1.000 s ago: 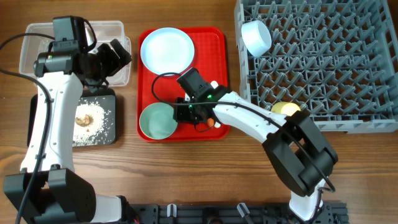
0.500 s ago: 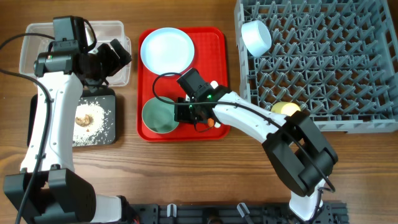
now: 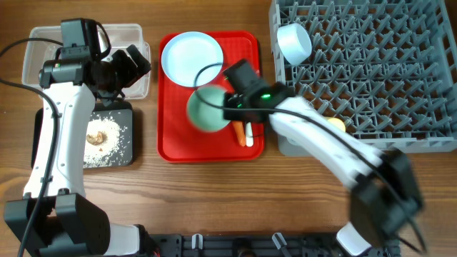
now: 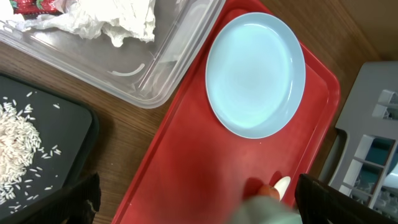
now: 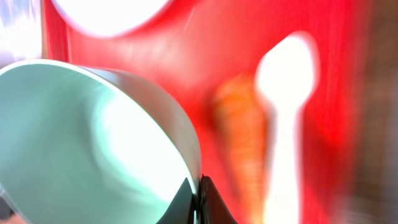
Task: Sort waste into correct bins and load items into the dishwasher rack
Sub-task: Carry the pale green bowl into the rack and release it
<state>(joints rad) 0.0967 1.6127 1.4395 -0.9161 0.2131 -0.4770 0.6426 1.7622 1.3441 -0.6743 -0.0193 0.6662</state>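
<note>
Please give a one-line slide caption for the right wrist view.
Right gripper pinching the bowl; carrot and spoon on red tray.

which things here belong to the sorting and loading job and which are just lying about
Job: plate, held bowl, racked bowl, yellow cup, white spoon, carrot, tissue, snack wrapper, rice, food lump, clear tub, black tray, dishwasher rack.

Lying about: red serving tray, wooden table.

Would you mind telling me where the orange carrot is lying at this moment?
In the overhead view, the orange carrot lies on the bright red flat tray, near its lower-right corner, just left of the white plastic spoon.
</note>
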